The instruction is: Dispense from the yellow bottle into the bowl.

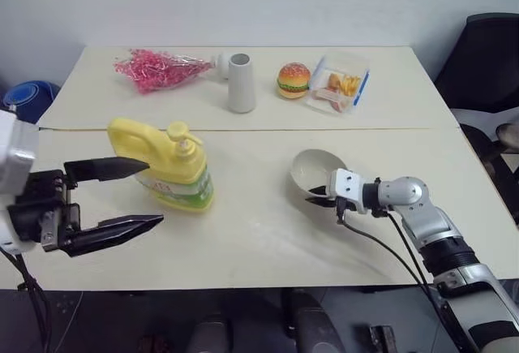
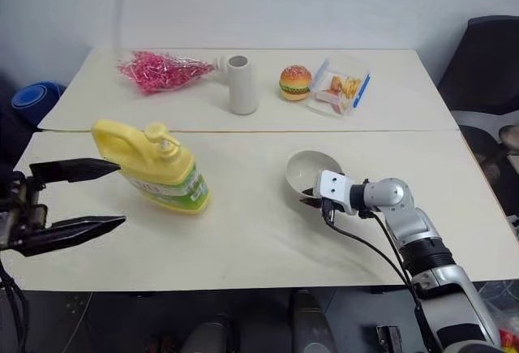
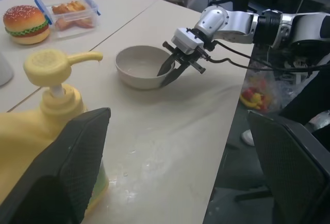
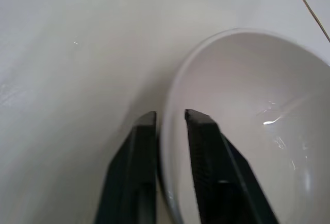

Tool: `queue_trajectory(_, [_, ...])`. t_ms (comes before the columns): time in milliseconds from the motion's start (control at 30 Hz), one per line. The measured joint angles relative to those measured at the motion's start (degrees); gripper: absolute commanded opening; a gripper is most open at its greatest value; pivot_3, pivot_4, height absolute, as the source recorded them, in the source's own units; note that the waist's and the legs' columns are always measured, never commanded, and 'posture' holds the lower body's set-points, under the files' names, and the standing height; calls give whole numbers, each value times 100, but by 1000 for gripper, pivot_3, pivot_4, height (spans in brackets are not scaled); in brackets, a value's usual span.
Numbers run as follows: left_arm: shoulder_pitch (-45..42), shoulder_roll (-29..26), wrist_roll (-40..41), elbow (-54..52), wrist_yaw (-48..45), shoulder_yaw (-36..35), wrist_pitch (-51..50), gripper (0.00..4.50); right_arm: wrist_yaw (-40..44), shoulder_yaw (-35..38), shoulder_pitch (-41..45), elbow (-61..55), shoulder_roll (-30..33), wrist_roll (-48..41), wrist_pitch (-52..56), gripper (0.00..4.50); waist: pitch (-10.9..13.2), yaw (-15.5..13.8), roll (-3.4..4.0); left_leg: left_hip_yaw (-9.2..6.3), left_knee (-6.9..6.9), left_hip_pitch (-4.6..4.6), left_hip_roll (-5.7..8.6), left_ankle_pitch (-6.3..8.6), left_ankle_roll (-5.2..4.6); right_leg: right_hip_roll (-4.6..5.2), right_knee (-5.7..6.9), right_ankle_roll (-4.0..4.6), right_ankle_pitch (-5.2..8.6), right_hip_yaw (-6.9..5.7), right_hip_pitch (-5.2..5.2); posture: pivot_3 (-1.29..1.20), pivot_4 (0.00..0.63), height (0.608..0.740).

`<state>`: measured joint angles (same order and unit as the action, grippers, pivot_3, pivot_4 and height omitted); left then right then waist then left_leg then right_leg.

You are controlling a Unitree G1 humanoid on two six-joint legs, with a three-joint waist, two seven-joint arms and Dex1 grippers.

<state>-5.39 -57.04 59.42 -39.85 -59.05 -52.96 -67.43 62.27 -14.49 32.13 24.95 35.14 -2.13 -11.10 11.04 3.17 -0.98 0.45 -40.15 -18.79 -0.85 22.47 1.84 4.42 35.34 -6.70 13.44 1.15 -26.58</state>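
1. Quickly, counts: one yellow bottle (image 1: 166, 167), one bowl (image 1: 315, 170), one white vase (image 1: 241, 83), one toy burger (image 1: 293, 79), one clear food box (image 1: 341, 83), one pink bundle (image 1: 154, 68), two tables pushed together (image 1: 259, 231).
2. Left gripper (image 1: 138, 195): jaws spread wide, nothing between them. One finger reaches across in front of the bottle's handle, the other hangs lower and nearer the camera, clear of the bottle.
3. Yellow bottle stands upright on the near table, just behind the left fingertips (image 1: 154, 221); whether the upper finger touches the handle cannot be told. Pump spout points toward the bowl side.
4. Right gripper (image 4: 170, 118): jaws only slightly apart, straddling the bowl's rim, one finger (image 4: 206, 131) inside the bowl, the other outside against the wall. Whether they are actually pinching the rim or just loose around it cannot be told.
5. Bowl sits on the near table, tipped up on the gripper side, well apart from the bottle and the left jaws.
6. Vase, burger, box and pink bundle sit on the far table, well beyond both grippers.
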Motion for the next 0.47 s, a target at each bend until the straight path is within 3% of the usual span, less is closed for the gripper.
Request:
queue_trajectory(133, [279, -44, 16, 131, 55, -59, 275, 4500, 224, 147, 16, -5, 59, -191, -5, 3256, 0, -9, 1, 1, 7, 19, 1, 3, -5, 0, -16, 0, 0, 0, 23, 0, 150, 740])
queue_trajectory(233, [634, -263, -166, 475, -144, -280, 495, 4500, 945, 590, 242, -56, 771, -766, 405, 4196, 16, -22, 26, 6, 8, 15, 3, 10, -19, 1, -28, -2, -1, 1, 21, 0, 150, 740])
queue_trajectory(367, [1020, -515, -470, 914, -545, -548, 843, 4500, 2257, 1080, 689, -254, 1900, -1465, 1247, 4196, 18, -27, 31, 4, 24, 19, -3, 27, -49, -1, -43, 6, 4, -15, 23, 0, 150, 740])
queue_trajectory(467, [1070, -626, -726, 1327, -731, -554, 1148, 4500, 2625, 1014, 914, -133, 2549, -1817, 1759, 4196, 18, -16, 31, 6, 24, 20, -5, 29, -52, -1, -42, 10, 6, -20, 23, 0, 150, 740])
